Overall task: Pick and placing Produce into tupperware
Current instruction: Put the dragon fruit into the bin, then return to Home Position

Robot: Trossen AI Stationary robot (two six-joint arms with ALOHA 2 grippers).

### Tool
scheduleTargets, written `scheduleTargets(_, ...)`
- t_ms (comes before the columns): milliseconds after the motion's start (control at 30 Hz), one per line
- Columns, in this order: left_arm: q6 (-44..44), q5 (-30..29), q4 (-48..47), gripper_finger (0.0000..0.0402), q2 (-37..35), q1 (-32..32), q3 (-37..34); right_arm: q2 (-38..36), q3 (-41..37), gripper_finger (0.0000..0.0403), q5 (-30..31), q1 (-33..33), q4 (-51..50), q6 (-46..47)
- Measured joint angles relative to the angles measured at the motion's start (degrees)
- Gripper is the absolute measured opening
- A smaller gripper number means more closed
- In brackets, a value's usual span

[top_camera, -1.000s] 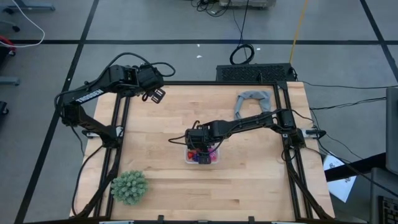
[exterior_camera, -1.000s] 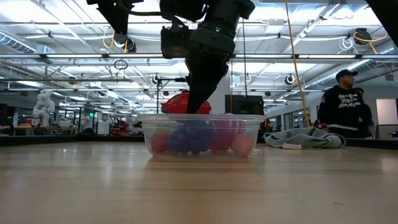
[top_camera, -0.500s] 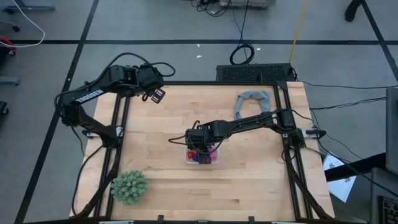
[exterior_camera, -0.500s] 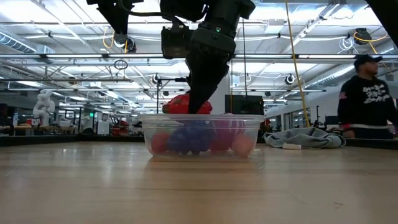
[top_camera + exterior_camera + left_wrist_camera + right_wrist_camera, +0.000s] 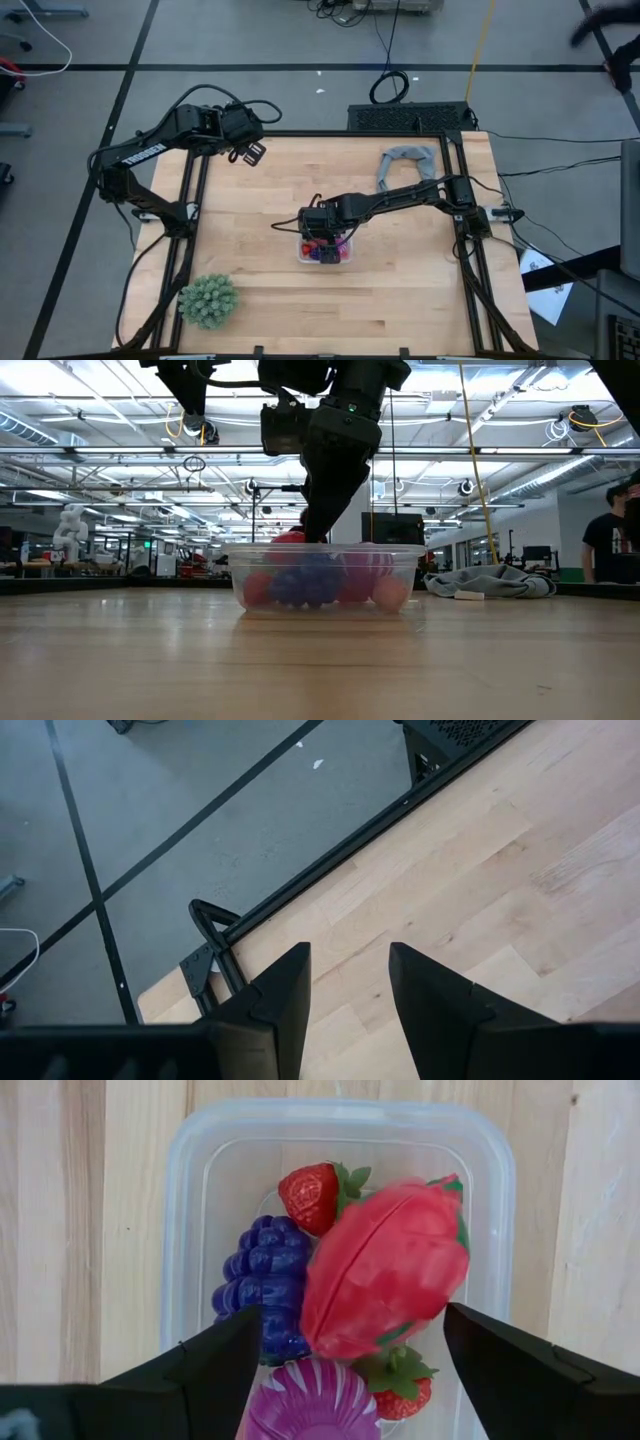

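**Right gripper spread over the full tub**

Nearest the front edge of the table (image 5: pixel 400 310), at its left corner, sits a green spiky ball (image 5: pixel 208 300), well apart from everything else.

In the middle of the table stands the clear tub (image 5: pixel 340 1140). The right gripper (image 5: pixel 345 1355) hangs directly over it, pointing down, its fingers (image 5: pixel 215 1365) spread wide with a gap on either side of the big red fruit (image 5: pixel 385 1270), so they grip nothing. That fruit lies on top of the pile inside the tub, blurred at its edges. Around it in the tub lie a purple grape bunch (image 5: pixel 262 1285), a strawberry (image 5: pixel 312 1195), a second strawberry (image 5: pixel 400 1385) and a magenta ribbed piece (image 5: pixel 310 1405). In the low view the fruit shows through the tub wall, with the red one just above the rim.

Farther back, a grey cloth (image 5: pixel 408 160) lies near the far right corner. The left gripper (image 5: pixel 250 152) waits above the far left edge, its fingers (image 5: pixel 275 1010) parted and holding nothing.

A person (image 5: pixel 615 535) stands in the room beyond.
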Motion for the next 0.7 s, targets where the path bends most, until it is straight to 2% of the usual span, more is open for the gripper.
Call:
scheduleTargets(367,0.8,-1.2,0.0,0.0143,0.0,0.0,0.0,-1.7,0.1,0.0309,0.0,0.0,-0.9,-0.2)
scheduleTargets(500,4.5,-4.5,0.0,0.0143,0.0,0.0,0.0,-4.4,0.1,0.0309,0.0,0.0,-2.1,-0.1)
scheduleTargets(700,6.6,-4.5,-0.1,0.0143,-3.1,0.0,0.0,-11.6,0.1,0.0309,0.0,0.0,-6.4,0.0)
